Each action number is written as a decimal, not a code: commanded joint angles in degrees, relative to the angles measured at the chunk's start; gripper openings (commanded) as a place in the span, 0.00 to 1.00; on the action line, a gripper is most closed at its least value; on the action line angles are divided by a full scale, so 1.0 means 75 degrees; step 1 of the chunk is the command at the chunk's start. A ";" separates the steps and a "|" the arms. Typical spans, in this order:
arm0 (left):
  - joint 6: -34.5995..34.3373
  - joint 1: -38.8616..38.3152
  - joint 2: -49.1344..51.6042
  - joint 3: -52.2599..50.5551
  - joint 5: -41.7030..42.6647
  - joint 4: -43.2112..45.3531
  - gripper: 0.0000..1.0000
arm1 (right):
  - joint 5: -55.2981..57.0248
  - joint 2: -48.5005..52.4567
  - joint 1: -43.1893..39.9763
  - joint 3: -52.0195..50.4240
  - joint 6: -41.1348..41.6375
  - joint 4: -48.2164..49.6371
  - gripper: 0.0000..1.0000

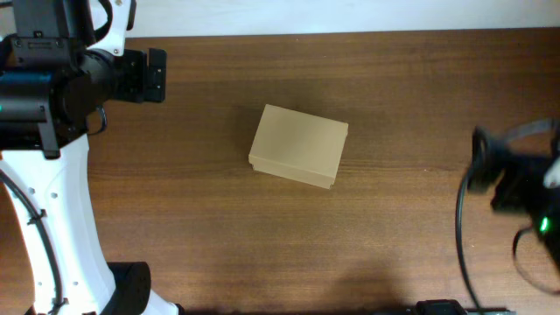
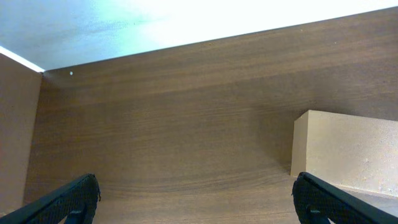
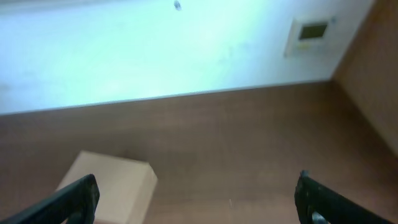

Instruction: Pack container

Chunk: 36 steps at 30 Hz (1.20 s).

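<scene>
The container (image 1: 298, 145) lies closed on the table (image 1: 394, 245). The left gripper (image 1: 163, 75) sits well apart from the container's upper-left, fingers spread wide and holding nothing. The right gripper (image 3: 198, 202) sits well apart to the container's right, fingers equally wide and empty.

Your right gripper (image 3: 205, 202) has its jaws spread wide, one dark fingertip (image 3: 68, 202) in each near corner of your view, with nothing between them but bare table (image 3: 249, 137). The container (image 3: 109, 186) sits at your near left, just beyond the left fingertip, and you see its flat tan top and one paler side. Past the table's far edge you have a pale wall (image 3: 155, 50) with a small white panel (image 3: 309, 34) at the far right. A brown surface (image 3: 379, 81) runs along your right. The picture is slightly blurred.
</scene>
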 commanded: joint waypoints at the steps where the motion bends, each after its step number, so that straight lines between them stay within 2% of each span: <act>1: -0.0009 0.0041 -0.0015 -0.0020 -0.0087 0.0023 0.99 | -0.0140 -0.1483 -0.0207 -0.2320 0.0085 0.0857 0.99; 7: -0.0009 0.0041 -0.0015 -0.0020 -0.0087 0.0023 0.99 | -0.0149 -0.4135 -0.0207 -0.6414 0.0090 0.2157 0.99; 15: -0.0009 0.0041 -0.0017 -0.0020 -0.0087 0.0023 0.99 | -0.0166 -0.5919 -0.0207 -0.9329 0.0087 0.3576 0.99; 22: -0.0009 0.0041 -0.0015 -0.0020 -0.0087 0.0023 0.99 | 0.0181 -0.6784 -0.0291 -1.0538 0.0087 0.3599 0.99; 31: -0.0009 0.0041 -0.0017 -0.0020 -0.0087 0.0026 0.99 | 0.0178 -0.6784 -0.0306 -1.1505 0.0085 0.3550 0.99; 36: -0.0009 0.0041 -0.0015 -0.0020 -0.0087 0.0026 0.99 | 0.0178 -0.6784 -0.0306 -1.1505 0.0087 0.3590 0.99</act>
